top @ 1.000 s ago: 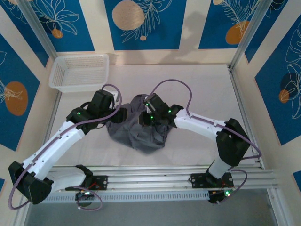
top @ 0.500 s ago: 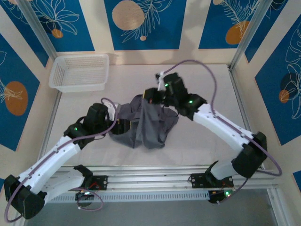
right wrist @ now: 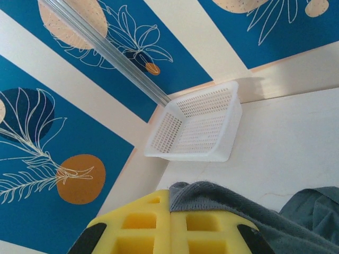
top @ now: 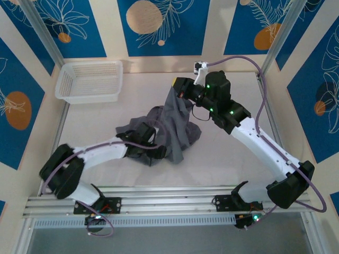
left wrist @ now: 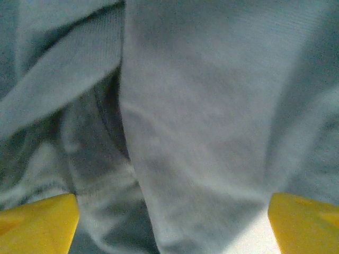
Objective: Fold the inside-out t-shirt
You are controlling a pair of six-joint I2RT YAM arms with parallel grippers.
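Untangling stage: right claw [right wrist: 170,225] pinched shut on the t-shirt [top: 177,124] hem, raised; left claw [left wrist: 169,222] gaping, empty, over folds; next, I'd seize a second edge.

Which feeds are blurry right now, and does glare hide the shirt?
Left wrist: soft all over, shirt too close to focus. Right wrist: sharp, basket mesh crisp. Top: left arm smeared at the elbow, shirt clear, no glare.

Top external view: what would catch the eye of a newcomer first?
The dark grey t-shirt rises in a peak at the centre, one edge pinched in the right gripper, jaws shut. The left gripper, jaws open, sits low at its near side; a white basket stands far left.
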